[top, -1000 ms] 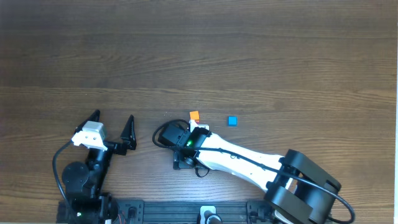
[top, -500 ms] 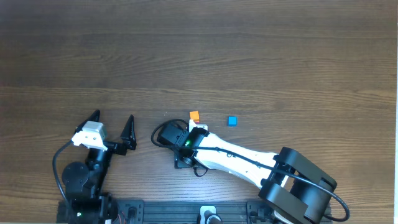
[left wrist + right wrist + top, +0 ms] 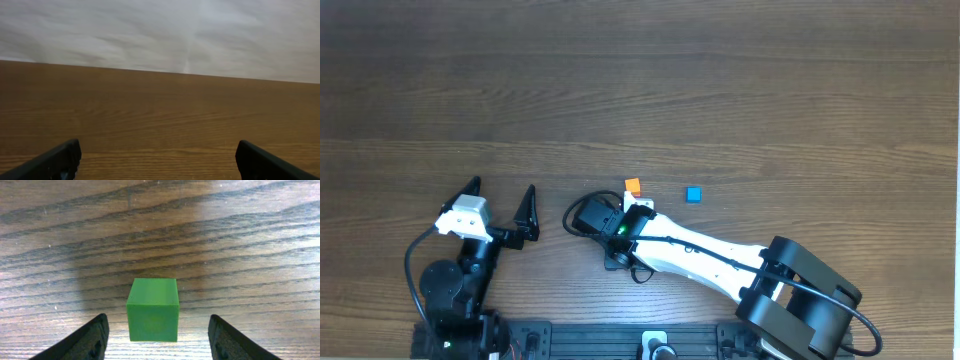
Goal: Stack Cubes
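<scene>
A green cube (image 3: 153, 310) rests on the wooden table between the spread fingers of my right gripper (image 3: 157, 320), which is open and not touching it. In the top view the right gripper (image 3: 605, 225) points down at the table's middle, just below and left of an orange cube (image 3: 633, 186). A blue cube (image 3: 693, 194) lies on its own a little to the right of the orange one. My left gripper (image 3: 501, 193) is open and holds nothing, at the front left, far from the cubes.
The wooden table (image 3: 720, 90) stretches bare behind the cubes. The right arm's white link (image 3: 710, 260) crosses the front middle diagonally. In the left wrist view, open tabletop (image 3: 160, 115) runs off to a pale wall.
The right arm's elbow has shifted slightly left and the gripper has settled a touch lower over the green cube. The left arm and the cubes have not moved.
</scene>
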